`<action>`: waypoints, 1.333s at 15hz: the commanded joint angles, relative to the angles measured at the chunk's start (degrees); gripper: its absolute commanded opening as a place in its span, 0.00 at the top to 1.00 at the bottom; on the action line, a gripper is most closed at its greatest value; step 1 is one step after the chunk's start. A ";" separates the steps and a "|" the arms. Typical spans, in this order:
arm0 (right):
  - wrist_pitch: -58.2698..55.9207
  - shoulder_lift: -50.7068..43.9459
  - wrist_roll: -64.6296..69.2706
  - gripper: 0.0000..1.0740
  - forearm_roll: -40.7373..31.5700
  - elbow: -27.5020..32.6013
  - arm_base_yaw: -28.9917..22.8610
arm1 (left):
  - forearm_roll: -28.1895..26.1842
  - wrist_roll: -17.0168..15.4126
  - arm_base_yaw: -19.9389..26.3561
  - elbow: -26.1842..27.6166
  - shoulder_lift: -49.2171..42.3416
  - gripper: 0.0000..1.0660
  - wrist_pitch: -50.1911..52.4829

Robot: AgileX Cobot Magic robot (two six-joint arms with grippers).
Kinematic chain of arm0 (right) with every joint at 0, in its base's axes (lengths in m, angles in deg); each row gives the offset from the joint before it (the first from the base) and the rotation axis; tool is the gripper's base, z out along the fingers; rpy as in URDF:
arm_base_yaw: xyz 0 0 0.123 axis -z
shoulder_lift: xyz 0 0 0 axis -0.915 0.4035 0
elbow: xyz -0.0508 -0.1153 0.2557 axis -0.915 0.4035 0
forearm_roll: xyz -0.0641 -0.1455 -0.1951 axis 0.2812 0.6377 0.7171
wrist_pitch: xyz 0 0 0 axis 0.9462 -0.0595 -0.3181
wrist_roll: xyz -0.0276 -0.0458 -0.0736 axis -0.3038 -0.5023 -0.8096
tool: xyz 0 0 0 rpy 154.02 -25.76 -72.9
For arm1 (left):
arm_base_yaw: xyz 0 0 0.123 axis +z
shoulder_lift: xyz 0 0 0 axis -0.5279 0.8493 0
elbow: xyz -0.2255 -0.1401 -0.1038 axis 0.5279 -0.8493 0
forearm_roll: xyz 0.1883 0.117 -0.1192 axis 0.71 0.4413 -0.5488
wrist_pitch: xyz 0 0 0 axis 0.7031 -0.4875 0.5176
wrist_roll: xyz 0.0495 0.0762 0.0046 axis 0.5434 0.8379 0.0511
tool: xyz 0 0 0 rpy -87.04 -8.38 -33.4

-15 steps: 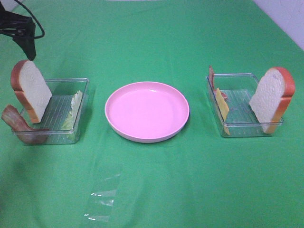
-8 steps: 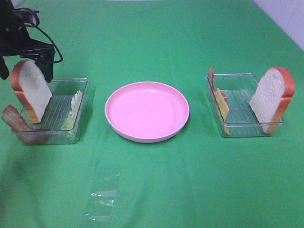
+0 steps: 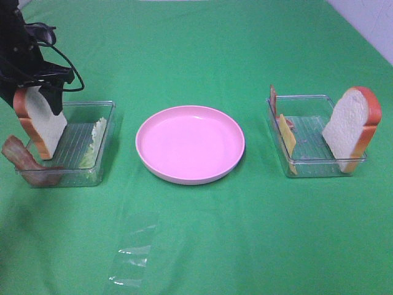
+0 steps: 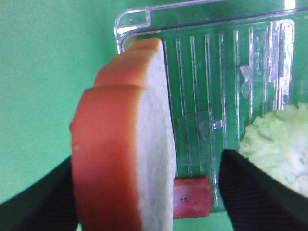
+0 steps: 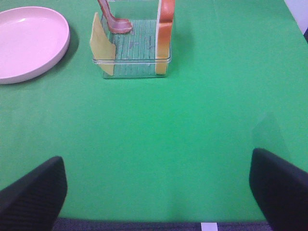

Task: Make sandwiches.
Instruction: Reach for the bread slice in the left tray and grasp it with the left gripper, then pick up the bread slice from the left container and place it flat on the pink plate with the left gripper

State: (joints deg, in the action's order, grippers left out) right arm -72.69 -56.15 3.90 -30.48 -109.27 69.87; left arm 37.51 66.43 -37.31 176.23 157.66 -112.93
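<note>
Sandwich parts, unassembled, on a green cloth [image 3: 245,233]. Centre: pink round plate [image 3: 190,144].

At 9 o'clock of it is the left clear plastic tray [image 3: 92,104]. It holds:
- a white toy bread slice with orange-brown crust [image 3: 44,120], upright at the outer wall
- pale green lettuce [image 3: 95,138], against the wall nearest the plate
- a reddish-brown bacon strip [image 3: 21,160], draped over the corner at 8 o'clock

The black left gripper [image 4: 147,183] sits over that slice's top, jaws apart, one finger on each side; contact cannot be told.

At 3 o'clock is the right clear plastic tray [image 3: 319,97]. It holds:
- a second bread slice [image 3: 347,129], upright at the outer wall
- a thin yellow cheese slice [image 3: 287,140] and a second bacon strip [image 3: 273,98], both leaning on the wall nearest the plate

The black right gripper [image 5: 156,159] hangs over cloth, well apart from that tray, jaws wide apart, holding nothing.

A clear plastic film [image 3: 132,255] lies flat at 7 o'clock of the plate.
</note>
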 commanded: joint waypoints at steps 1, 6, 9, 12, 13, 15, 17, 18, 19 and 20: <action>0.29 -1.43 -0.06 0.08 -0.17 0.11 0.29 | -0.40 0.11 -0.23 0.17 0.29 0.55 -2.46; 0.29 -1.43 -0.06 0.08 -0.17 0.11 0.29 | -0.29 0.17 -0.23 0.17 0.29 0.55 -3.27; 0.29 -1.43 -0.06 0.08 -0.17 0.11 0.29 | 0.00 0.06 -0.23 0.17 0.29 0.65 -3.32; 0.29 -1.43 -0.06 0.08 -0.17 0.11 0.29 | 0.17 0.17 -0.23 0.17 0.29 1.00 -4.35; 0.29 -1.43 -0.06 0.08 -0.17 0.11 0.29 | 0.17 0.23 -0.23 0.17 0.29 1.00 -4.35; 0.29 -1.43 -0.06 0.08 -0.17 0.11 0.29 | 0.17 0.11 -0.23 0.17 0.23 1.00 -5.10; 0.29 -1.43 -0.06 0.08 -0.17 0.11 0.29 | 0.17 0.11 -0.23 0.17 -0.34 1.00 -6.02; 0.29 -1.43 -0.06 0.08 -0.17 0.11 0.29 | 0.17 0.34 -0.23 0.17 -2.46 1.00 -6.02; 0.29 -1.43 -0.06 0.08 -0.17 0.11 0.29 | 0.17 0.17 -0.23 0.17 -4.07 1.00 -6.02; 0.29 -1.43 -0.06 0.08 -0.17 0.11 0.29 | 0.00 0.11 -0.23 0.17 -5.73 1.00 -6.02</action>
State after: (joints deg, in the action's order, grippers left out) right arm -72.69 -56.15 3.90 -30.48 -109.27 69.87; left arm 37.68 66.61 -37.31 176.23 153.01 -113.51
